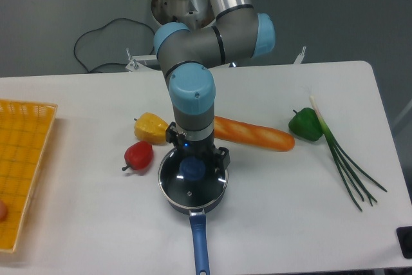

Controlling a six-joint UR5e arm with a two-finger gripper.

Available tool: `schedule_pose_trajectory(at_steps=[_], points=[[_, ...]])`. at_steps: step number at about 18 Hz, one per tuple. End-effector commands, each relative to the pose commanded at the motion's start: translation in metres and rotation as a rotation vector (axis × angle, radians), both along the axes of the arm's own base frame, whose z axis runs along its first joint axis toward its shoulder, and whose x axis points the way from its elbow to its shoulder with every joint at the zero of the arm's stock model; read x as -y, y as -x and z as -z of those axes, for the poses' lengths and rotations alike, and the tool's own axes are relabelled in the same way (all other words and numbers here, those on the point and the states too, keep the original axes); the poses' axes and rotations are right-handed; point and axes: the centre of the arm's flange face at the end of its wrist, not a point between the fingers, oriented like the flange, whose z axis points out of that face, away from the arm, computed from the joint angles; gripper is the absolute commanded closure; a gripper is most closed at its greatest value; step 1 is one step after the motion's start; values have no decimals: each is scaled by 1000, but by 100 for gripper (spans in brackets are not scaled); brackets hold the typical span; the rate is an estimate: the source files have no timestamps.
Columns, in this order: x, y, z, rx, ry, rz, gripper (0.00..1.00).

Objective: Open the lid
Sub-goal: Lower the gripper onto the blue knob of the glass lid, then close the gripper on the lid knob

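A dark saucepan (172, 199) with a long blue handle (200, 246) stands near the table's front edge. The round glass lid (193, 186) with a thin silver rim lies flat on it, and its blue centre knob (192, 169) shows in the middle. My gripper (192, 167) points straight down over the lid, right at the knob. The fingers are open, not closed on the knob.
A red pepper (138, 155) and a yellow pepper (152, 127) lie left of the pan. A baguette (254, 134) lies behind it to the right, then a green pepper (305, 124) and green onions (344, 159). A yellow basket (22, 165) stands at the left edge.
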Motion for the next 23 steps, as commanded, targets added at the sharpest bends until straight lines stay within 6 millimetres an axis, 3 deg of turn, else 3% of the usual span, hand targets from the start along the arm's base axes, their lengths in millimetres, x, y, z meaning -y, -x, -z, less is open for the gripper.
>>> schedule_pose_trajectory(at_steps=[21, 23], points=[[-9, -6, 11, 13, 12, -17, 0], [-8, -5, 11, 13, 12, -18, 4]])
